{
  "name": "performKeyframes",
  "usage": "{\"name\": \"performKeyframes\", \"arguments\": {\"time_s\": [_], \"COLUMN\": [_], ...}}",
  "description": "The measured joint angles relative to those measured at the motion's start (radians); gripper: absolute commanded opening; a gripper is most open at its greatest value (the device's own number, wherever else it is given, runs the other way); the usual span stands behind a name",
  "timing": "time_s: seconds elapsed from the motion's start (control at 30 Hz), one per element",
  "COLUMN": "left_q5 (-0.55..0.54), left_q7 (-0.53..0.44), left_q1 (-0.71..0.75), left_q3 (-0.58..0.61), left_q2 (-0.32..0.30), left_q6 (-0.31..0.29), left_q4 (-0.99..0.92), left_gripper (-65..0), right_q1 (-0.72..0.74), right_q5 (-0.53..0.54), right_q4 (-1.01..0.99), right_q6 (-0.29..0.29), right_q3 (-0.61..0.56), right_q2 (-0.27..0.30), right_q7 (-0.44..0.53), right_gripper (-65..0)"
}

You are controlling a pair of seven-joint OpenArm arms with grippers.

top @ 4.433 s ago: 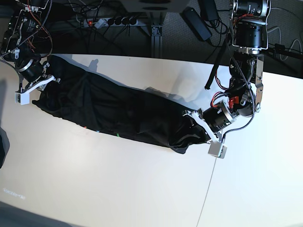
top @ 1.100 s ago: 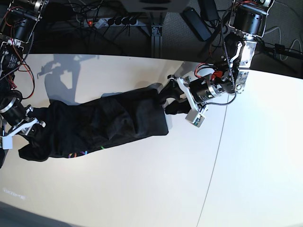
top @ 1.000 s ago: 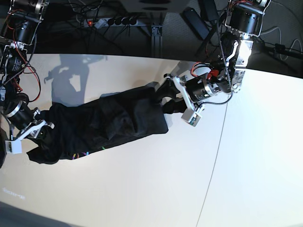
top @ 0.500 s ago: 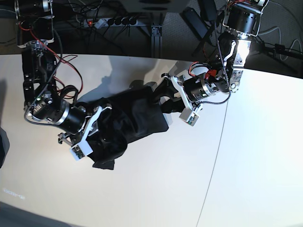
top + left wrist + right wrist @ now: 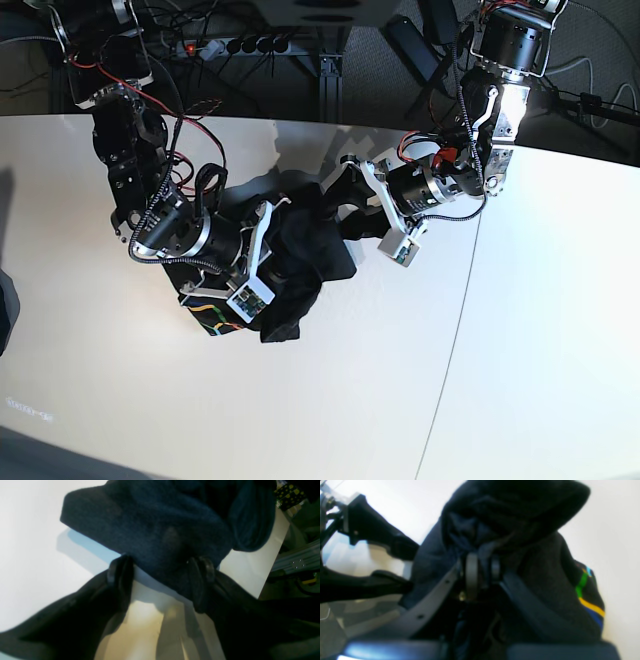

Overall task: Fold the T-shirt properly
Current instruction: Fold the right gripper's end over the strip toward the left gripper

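in the left wrist view the left fingers point(image 5: 160, 585) stand spread apart at the 6 o'clock edge of the shirt point(image 5: 160, 527), one tip just under the hem, the other pressed into the cloth, so they are released rather than pinching; the shirt lies as a thick dark slab on the white table point(image 5: 30, 542). in the right wrist view the right fingers point(image 5: 480, 572) are clenched on a bunched fold of the shirt point(image 5: 515, 537), the cloth heaped above them toward 12 o'clock, and the coloured print point(image 5: 587, 590) shows at 3 o'clock on the hanging side; the left arm's spread black fingers point(image 5: 380, 542) show at 9 o'clock. in the base view the shirt point(image 5: 310, 250) is a compact bundle near the middle of the table point(image 5: 520, 380), with the right fingers point(image 5: 262, 255) at its 9 o'clock side and the left fingers point(image 5: 350, 205) at its 2 o'clock end. several seconds ago the shirt was a long band stretched from the table's 9 o'clock edge to the centre; the right arm has since carried its end across toward the left arm, so the band is doubled over. that looks like the cross fold well under way, though the top layer hangs rumpled and a tail droops toward 6 o'clock, so it probably needs laying flat before release. no containers are in any view.
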Motion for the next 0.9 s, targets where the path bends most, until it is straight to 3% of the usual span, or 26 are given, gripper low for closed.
{"name": "performKeyframes", "arguments": {"time_s": [0.07,0.13,0.43,0.6,0.67,0.7,0.77,0.8,0.9], "left_q5": [0.000,0.000,0.000,-0.010,-0.057,-0.082,-0.131,-0.154,-0.241], "left_q7": [0.000,0.000,0.000,0.013,0.018,0.019,0.026,0.036,0.109], "left_q1": [0.000,0.000,0.000,0.000,0.000,0.000,0.000,0.000,0.000], "left_q3": [0.000,0.000,-0.008,-0.113,-0.176,-0.207,-0.263,-0.284,-0.325], "left_q2": [0.000,0.000,0.001,0.003,-0.003,-0.010,-0.029,-0.042,-0.079], "left_q6": [0.000,0.000,0.000,-0.001,-0.002,-0.001,-0.001,-0.001,0.000], "left_q4": [0.000,0.000,0.000,0.000,-0.001,-0.001,-0.001,-0.001,-0.001], "left_gripper": [-26.5,-26.5,-26.5,-26.5,-26.5,-26.6,-30.9,-37.9,-63.1], "right_q1": [-0.003,-0.006,0.010,0.078,0.096,0.104,0.121,0.134,0.157], "right_q5": [0.000,0.003,0.051,0.007,-0.034,-0.056,-0.090,-0.100,-0.104], "right_q4": [0.000,0.000,0.000,0.000,0.000,0.000,-0.003,-0.006,-0.040], "right_q6": [0.000,0.000,0.000,0.000,0.000,0.000,0.000,-0.001,-0.001], "right_q3": [-0.014,-0.027,-0.047,0.005,0.061,0.092,0.156,0.188,0.270], "right_q2": [-0.011,-0.031,-0.078,-0.080,-0.080,-0.080,-0.080,-0.080,-0.080], "right_q7": [-0.001,0.000,0.007,0.011,0.028,0.049,0.084,0.089,0.096], "right_gripper": [-35.1,-25.7,-25.1,-25.2,-29.3,-36.1,-58.2,-65.0,-65.0]}}
